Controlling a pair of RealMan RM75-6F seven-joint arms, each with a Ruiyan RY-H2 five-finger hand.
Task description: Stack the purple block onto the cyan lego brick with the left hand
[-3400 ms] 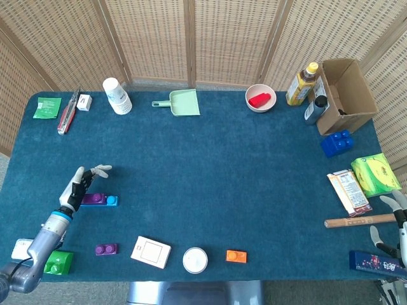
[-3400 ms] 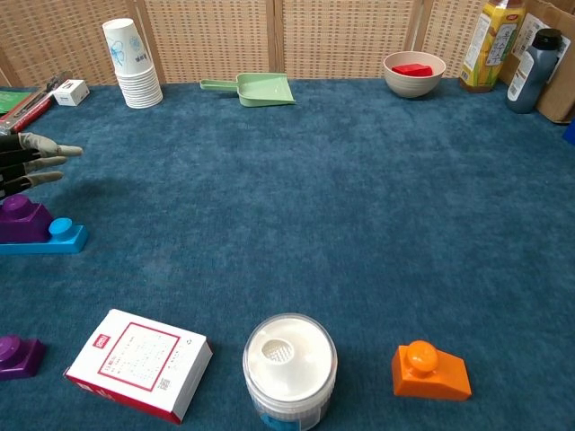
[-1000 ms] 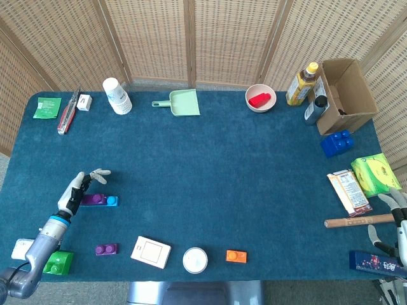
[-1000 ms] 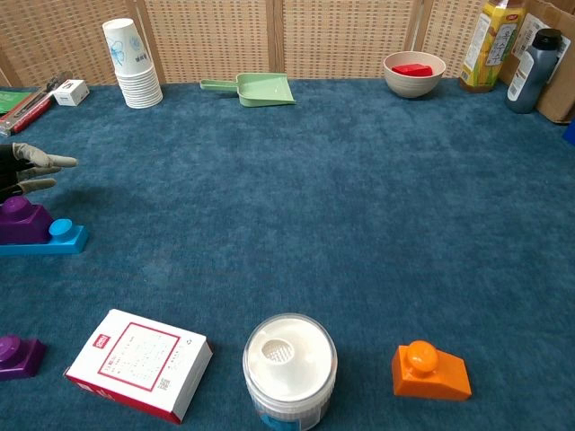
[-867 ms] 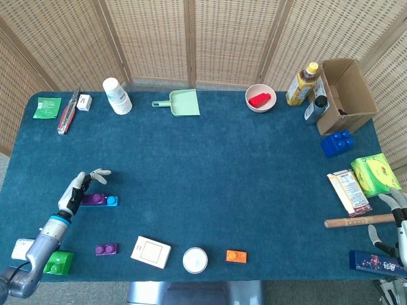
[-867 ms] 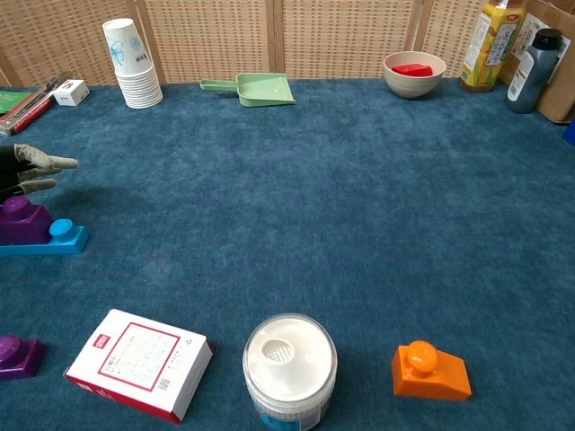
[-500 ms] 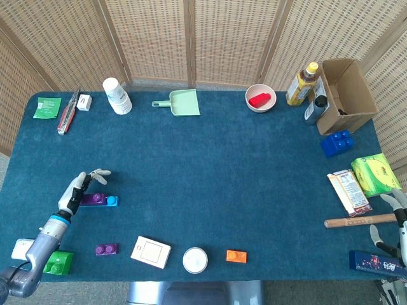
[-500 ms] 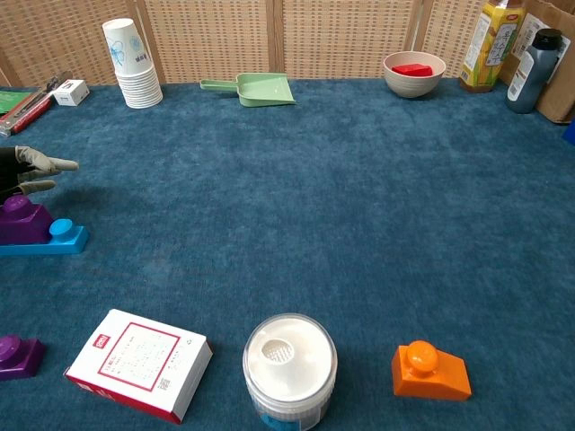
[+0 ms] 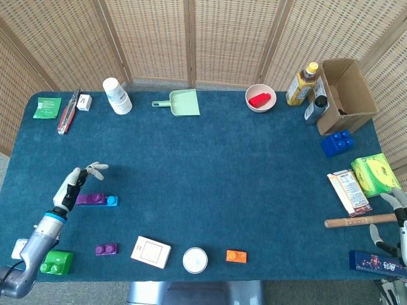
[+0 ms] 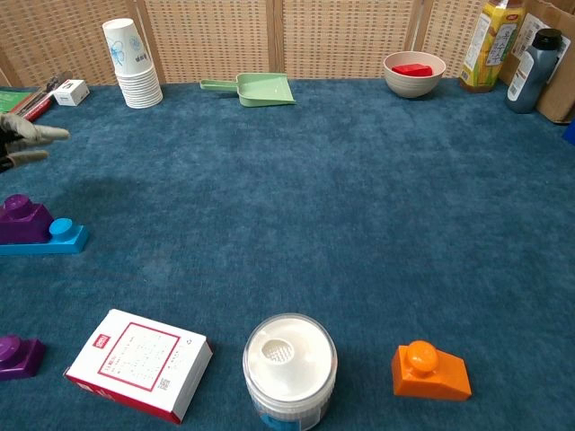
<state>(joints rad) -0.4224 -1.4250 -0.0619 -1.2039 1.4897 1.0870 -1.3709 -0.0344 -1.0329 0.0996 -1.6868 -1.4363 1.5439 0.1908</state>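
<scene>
Grey-and-black left hand: lower left of the head view, fingers spread apart, holding nothing, just above and left of the stack; in the chest view only its fingertips poke in at the left edge.
Purple block: sitting on the cyan lego brick, lower left of the head view; in the chest view it covers the brick's left part, one cyan stud bare on the right.
Right hand: at the lower right edge of the head view, fingers apart, empty, beside a wooden stick.
Surface: deep blue carpet-like table cover, woven cane screen behind it.
Front edge: green brick, second purple brick, white card box, white lidded jar, orange brick.
Back edge: paper cup stack, green dustpan, bowl with something red in it, yellow bottle, cardboard box.
Right edge: blue brick, snack packets.
Open room: wide bare stretch of blue across the middle of the frame, from the stack to the right-side clutter.
</scene>
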